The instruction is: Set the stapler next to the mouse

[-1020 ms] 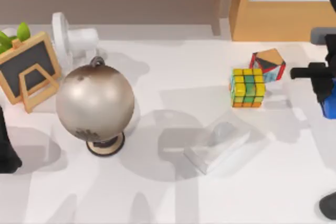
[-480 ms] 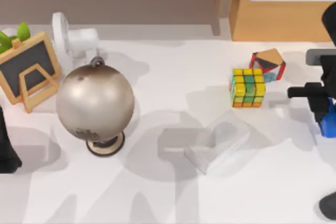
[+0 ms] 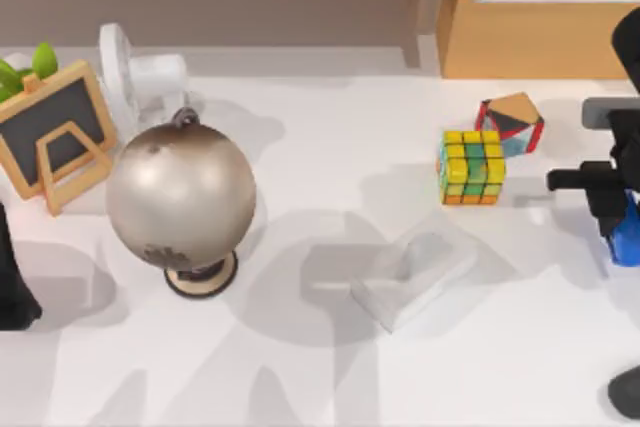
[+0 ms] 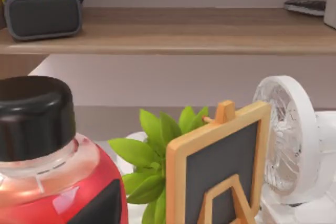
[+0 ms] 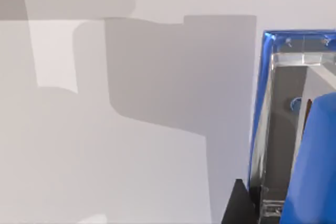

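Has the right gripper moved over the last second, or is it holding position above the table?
Yes. In the top view the right gripper with the stapler has dropped toward the near edge, its bar now level with the puzzle cube's lower rows; little change in the last half-second.

Bright blue stapler (image 3: 627, 234) at the table's right edge; dark mouse (image 3: 627, 392) near the lower-right corner.

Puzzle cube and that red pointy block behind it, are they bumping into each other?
Cannot tell. In the top view, the puzzle cube and the red-edged block overlap at the corner, so any gap between them is hidden.
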